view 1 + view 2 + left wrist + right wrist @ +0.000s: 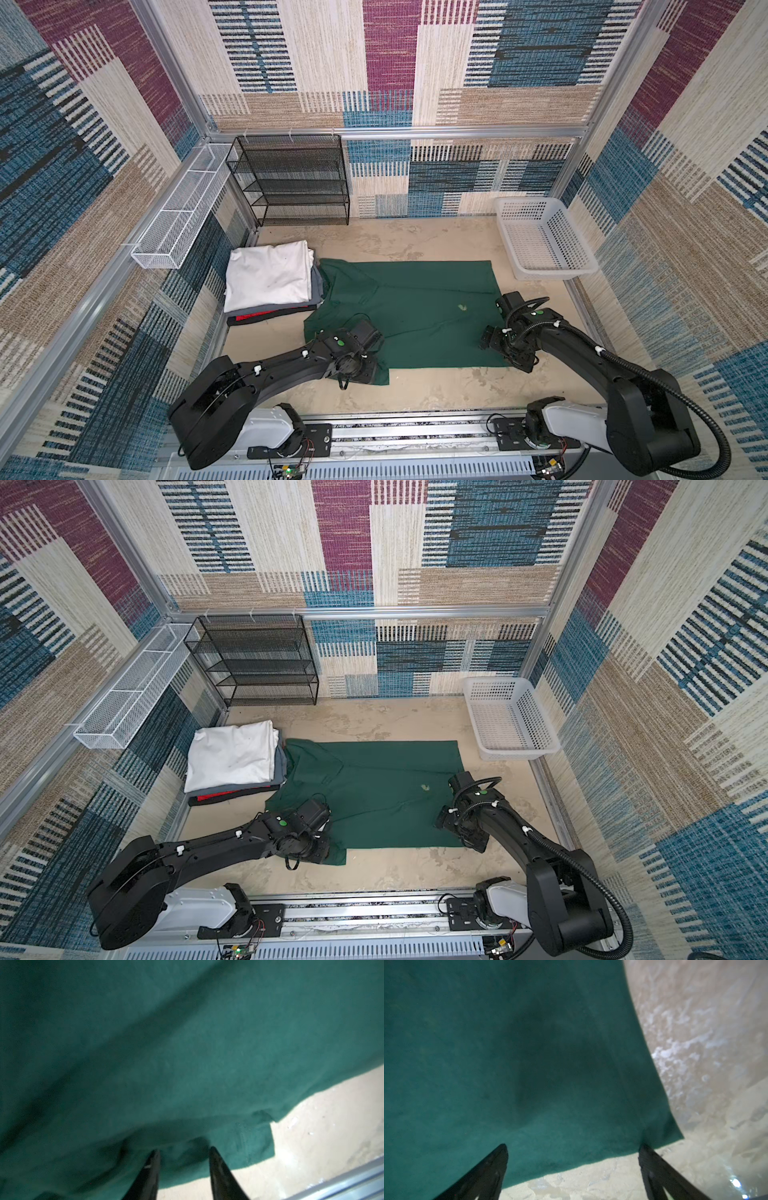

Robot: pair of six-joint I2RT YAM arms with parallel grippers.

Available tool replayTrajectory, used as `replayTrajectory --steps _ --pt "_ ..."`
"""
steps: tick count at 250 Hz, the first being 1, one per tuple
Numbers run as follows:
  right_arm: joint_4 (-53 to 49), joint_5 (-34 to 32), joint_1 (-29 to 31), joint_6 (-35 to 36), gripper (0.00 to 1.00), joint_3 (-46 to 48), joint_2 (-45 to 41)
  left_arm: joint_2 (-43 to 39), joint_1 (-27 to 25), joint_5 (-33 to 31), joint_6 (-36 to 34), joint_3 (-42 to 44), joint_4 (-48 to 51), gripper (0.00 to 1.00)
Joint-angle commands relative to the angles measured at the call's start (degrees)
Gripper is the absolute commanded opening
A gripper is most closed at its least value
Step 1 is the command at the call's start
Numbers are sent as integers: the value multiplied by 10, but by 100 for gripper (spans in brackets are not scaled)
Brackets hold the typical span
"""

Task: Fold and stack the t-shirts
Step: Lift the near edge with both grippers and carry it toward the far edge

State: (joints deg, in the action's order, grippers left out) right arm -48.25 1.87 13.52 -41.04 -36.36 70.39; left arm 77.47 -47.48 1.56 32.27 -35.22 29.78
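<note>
Left wrist view: left gripper (184,1149) open over dark green shirt (187,1043) at near hem; right gripper (573,1145), wide open, empty, should clamp near-right corner before both lift.

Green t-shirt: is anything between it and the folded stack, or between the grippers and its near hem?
Nothing visible. The green t-shirt lies flat, one end beside the folded stack. The left gripper has its jaws either side of a pucker at the near hem. The right gripper stands open over the hem's other corner.
</note>
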Motion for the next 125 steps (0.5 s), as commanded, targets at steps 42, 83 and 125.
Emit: replayTrajectory --steps 42,83,125 --pt "43 2 0 2 99 27 14 27 -1 -25 12 -10 74 0" --pt "44 -10 0 2 100 23 18 -32 4 -91 11 -32 144 0" --pt "50 -12 0 0 96 26 14 -78 25 -98 32 -21 157 0"
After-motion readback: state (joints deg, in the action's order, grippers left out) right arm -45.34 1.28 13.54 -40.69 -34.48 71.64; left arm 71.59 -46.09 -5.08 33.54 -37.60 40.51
